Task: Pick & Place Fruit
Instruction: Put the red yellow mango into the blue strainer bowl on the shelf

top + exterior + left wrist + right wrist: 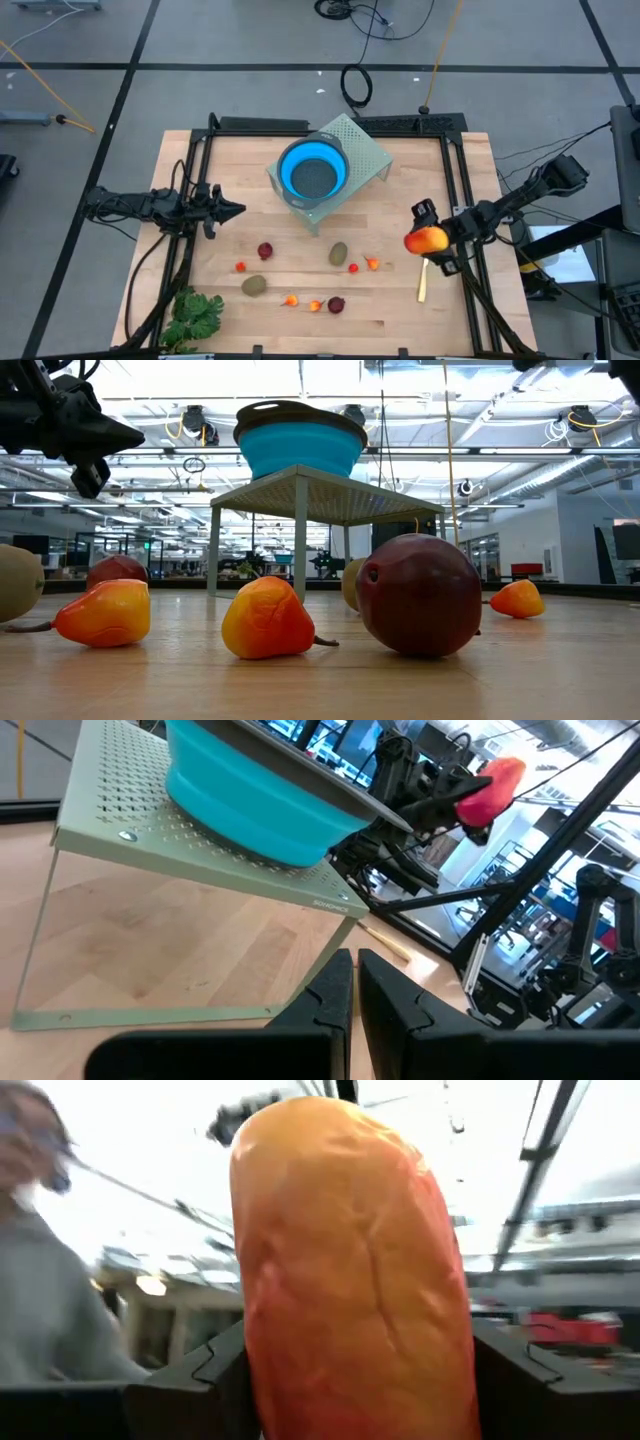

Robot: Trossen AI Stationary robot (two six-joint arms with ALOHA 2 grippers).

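Left gripper (238,210): fingers closed on nothing, held above the table's left side, pointing toward the blue bowl (313,171) on the perforated green stand (365,150). Centre: loose fruit on the wooden table (230,160), namely two dark red balls (265,250), two oval brown-green pieces (338,254) and several tiny orange and red pieces (291,300). A leafy green bunch (193,315) lies at the near left corner. Right gripper (428,240): fingers clamped on either side of the long orange-red fruit (352,1270), apparently raised clear of the table near its right edge, just above the yellow-handled knife (422,282).
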